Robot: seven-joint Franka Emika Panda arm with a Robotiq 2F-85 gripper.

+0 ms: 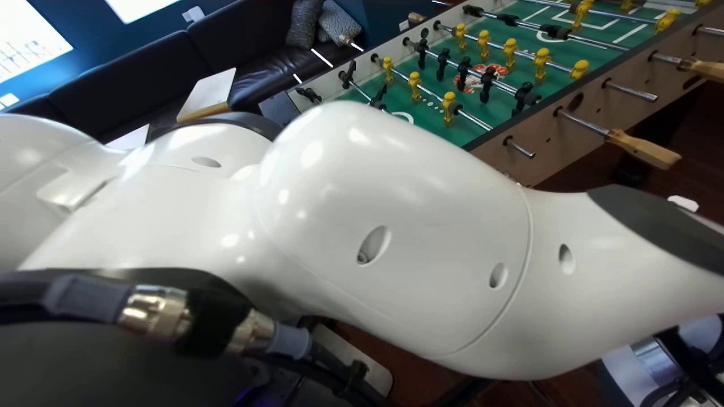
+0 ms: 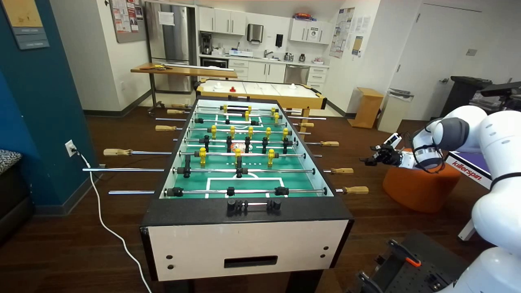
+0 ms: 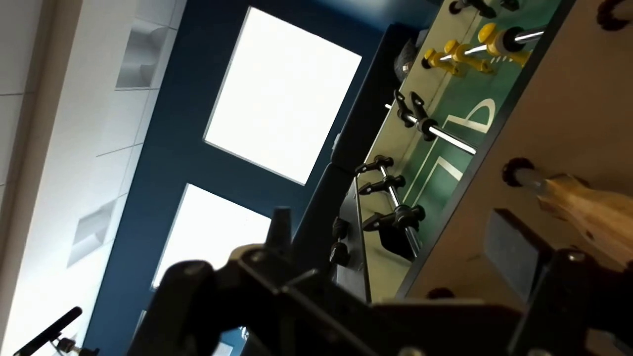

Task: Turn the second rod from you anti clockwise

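My hand (image 3: 395,241), released and grasping nothing, outside one long wall of the foosball cabinet (image 2: 203,248), its fingers (image 3: 512,254) wide apart. The second rod (image 3: 452,140), which I take to be the one next in from the goalkeeper rod (image 3: 394,197), crosses the cabinet bearing two black players (image 2: 239,167); its wooden handle (image 3: 591,211) projects from that same wall, outside the gap between my fingers in the wrist view and, as far as I can tell, apart from them. The step in hand is judged to be the approach; the handle is not yet gripped. To do it well, I should shift along the cabinet wall until the handle lies midway between my fingers, with my wrist's axis in line with the rod, since a tilt would strain the rod instead of spinning it. I should stop short of the wall, close squarely on the wood, and check that the grip does not slip. The turn should come from the wrist alone, anticlockwise as I face the cabinet (my reading of the task), without pushing the rod through or drawing it out. The goalkeeper handle (image 2: 356,190), next along that wall toward the cabinet's end, needs clearance throughout. Should my wrist reach its limit, I should let go, wind back and regrip.
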